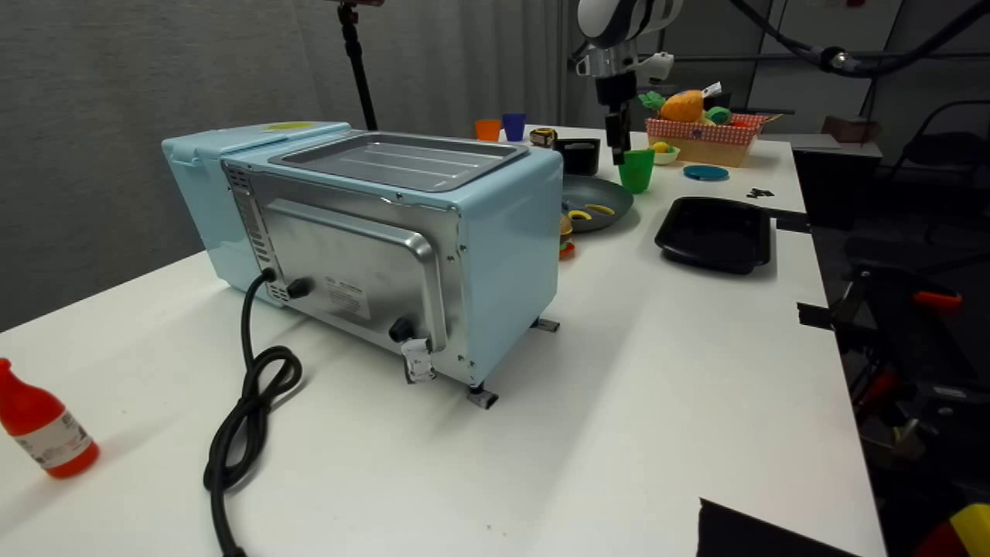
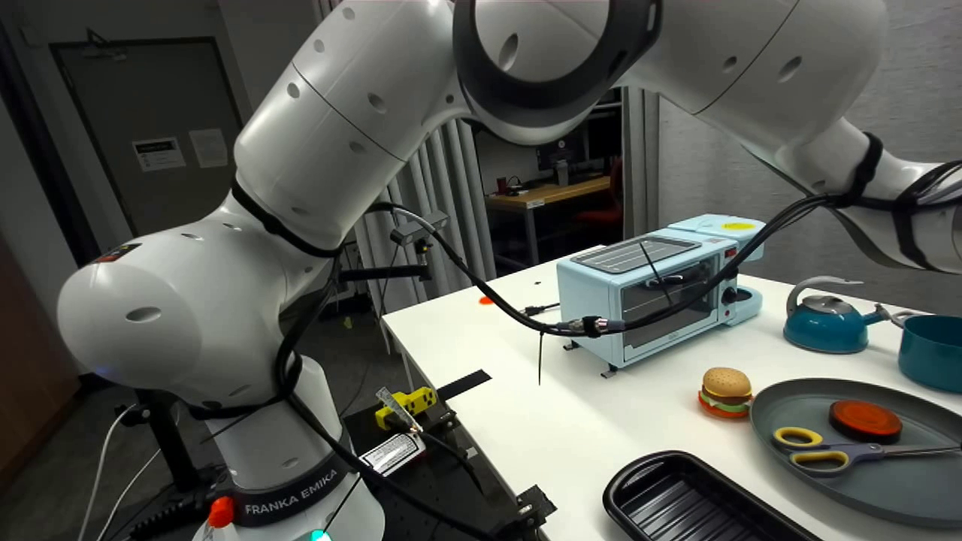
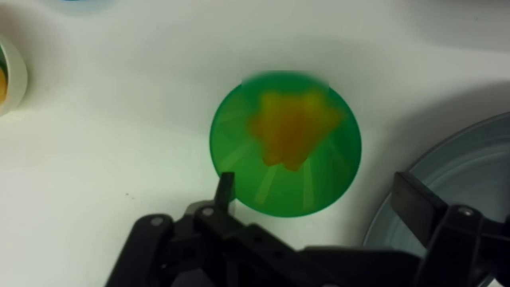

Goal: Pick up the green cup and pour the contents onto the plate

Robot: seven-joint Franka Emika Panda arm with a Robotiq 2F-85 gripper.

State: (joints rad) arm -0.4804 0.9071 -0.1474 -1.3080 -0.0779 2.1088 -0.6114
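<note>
The green cup [image 1: 636, 172] stands upright on the white table. In the wrist view the cup [image 3: 255, 191] shows from above, with a yellow-orange thing inside. My gripper [image 3: 314, 177] is open and empty; one fingertip overlaps the cup's rim in the picture, and the other is apart from it, over the large grey round pan. In an exterior view the gripper [image 1: 618, 158] is at the cup's rim. The plate, a small round dark blue dish [image 1: 705, 172], lies beyond the cup; only its edge shows in the wrist view. Cup and gripper are out of view in an exterior view.
The large grey round pan [image 1: 599, 189] holds scissors [image 2: 827, 454] and a red-topped disc [image 2: 866, 418]. A black tray [image 1: 715, 232], a toy burger [image 2: 726, 391] and the pale blue toaster oven [image 1: 510, 255] stand nearby. A bowl [image 3: 19, 79] and a basket [image 1: 696, 147] stand past the cup.
</note>
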